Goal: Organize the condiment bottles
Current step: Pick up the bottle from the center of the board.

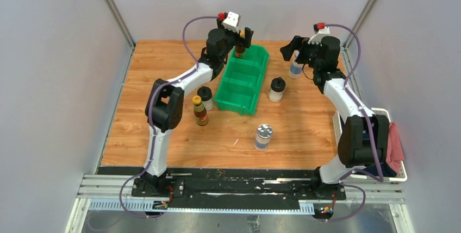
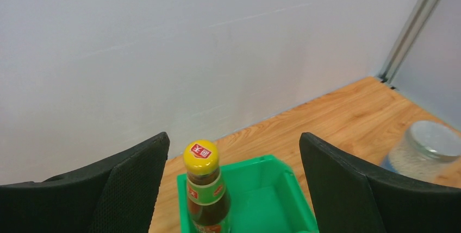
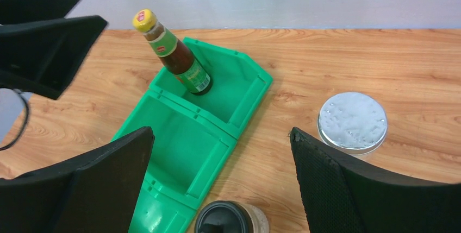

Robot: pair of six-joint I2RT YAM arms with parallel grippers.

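status: one of six in; brown sauce bottle [image 2: 204, 189], yellow cap, stands upright in the far compartment of the green three-compartment bin [image 1: 237, 106]; nothing seen in the other two compartments. left gripper [image 2: 232, 136] sits over that bottle with fingers spread wide, one on each side, neither touching it in the left wrist view; bottle stands on its own. right gripper [image 3: 220, 131] is also spread wide and holds nothing; it hovers at the far right by the far jar [image 3: 352, 120], silver lid; that jar stands on the table ahead of the right finger, not between the fingers.

left to do, all on the wood outside the bin: second sauce bottle [image 1: 200, 111] and left shaker [image 1: 205, 96], black cap, close together just left of the bin's near end; right shaker [image 1: 277, 89] just right of the bin; near jar [image 1: 263, 137], blue label, alone near of the bin; plus the far jar.

judgement: early, first placement done, five to go; likely one pair per compartment, so the second sauce bottle probably joins the first; the right arm looks lined up for the far jar.
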